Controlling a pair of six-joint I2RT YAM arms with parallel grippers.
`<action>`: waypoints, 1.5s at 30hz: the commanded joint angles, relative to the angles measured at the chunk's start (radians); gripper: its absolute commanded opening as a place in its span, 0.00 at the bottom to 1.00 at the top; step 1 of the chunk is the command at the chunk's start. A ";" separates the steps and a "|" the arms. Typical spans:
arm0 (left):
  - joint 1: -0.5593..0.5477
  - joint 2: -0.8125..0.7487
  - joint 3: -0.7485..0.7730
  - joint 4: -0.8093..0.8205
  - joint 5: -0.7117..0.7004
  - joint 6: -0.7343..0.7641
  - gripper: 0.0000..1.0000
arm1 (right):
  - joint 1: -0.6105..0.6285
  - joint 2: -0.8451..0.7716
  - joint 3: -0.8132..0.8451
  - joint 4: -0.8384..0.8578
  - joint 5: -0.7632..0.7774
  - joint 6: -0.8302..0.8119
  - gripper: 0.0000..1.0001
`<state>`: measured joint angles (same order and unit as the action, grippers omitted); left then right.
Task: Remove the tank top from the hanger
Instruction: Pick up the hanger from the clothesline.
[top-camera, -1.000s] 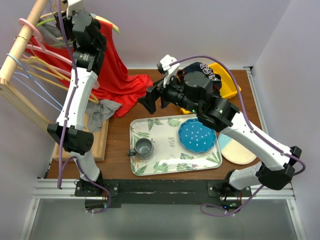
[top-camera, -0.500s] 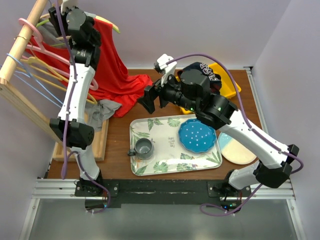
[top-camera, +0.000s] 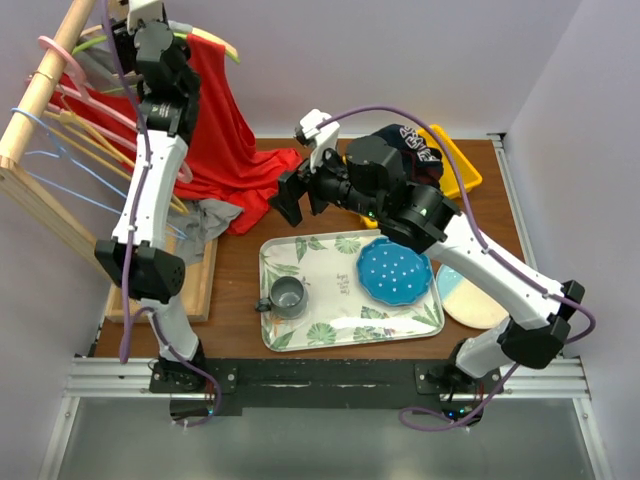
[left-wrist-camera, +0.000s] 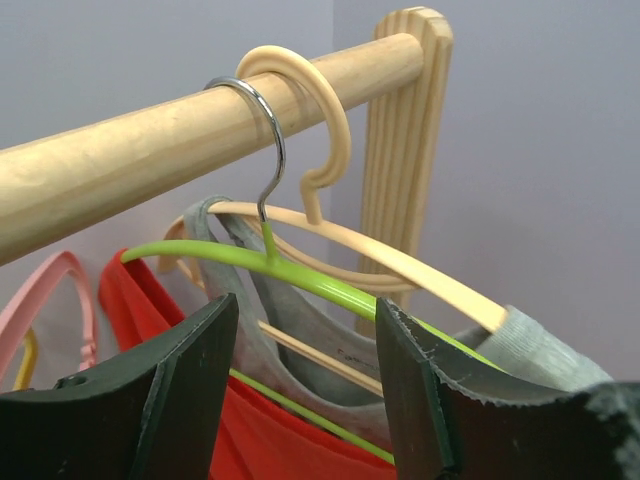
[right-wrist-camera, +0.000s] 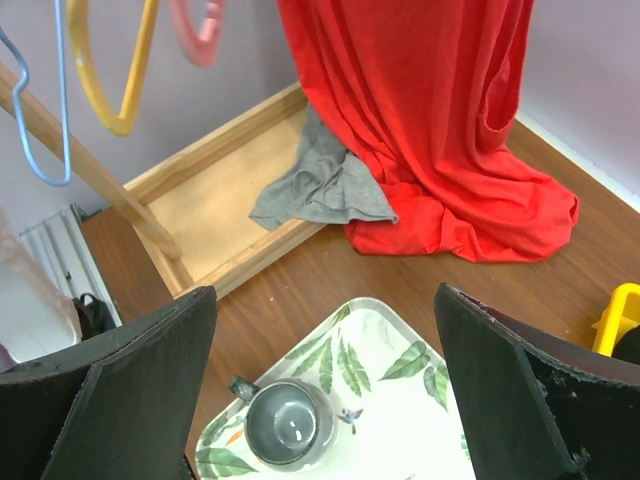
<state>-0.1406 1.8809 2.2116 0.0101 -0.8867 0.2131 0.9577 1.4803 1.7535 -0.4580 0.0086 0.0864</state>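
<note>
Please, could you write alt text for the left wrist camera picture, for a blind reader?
An open pincer faces a green hanger and a cream hanger hooked on a wooden rod. A grey tank top hangs on the cream hanger, with red cloth below.

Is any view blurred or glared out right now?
Top external: evenly lit, sharp, no glare on the tray. Left wrist: rod and green hanger crisp, left hand's fingers dark. Right wrist: red garment sharp, right hand's fingers dark.
</note>
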 joint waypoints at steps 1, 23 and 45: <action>-0.011 -0.150 -0.046 -0.174 0.161 -0.295 0.62 | 0.003 0.006 0.043 0.009 -0.027 -0.017 0.94; 0.042 -0.189 0.042 -0.545 0.401 -1.185 0.54 | 0.004 -0.213 -0.253 0.199 -0.012 0.021 0.94; 0.113 -0.066 0.059 -0.464 0.489 -1.344 0.45 | 0.003 -0.272 -0.336 0.277 -0.029 -0.002 0.95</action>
<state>-0.0696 1.7634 2.2601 -0.4477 -0.4088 -1.0294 0.9577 1.2297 1.4170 -0.2489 -0.0174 0.0952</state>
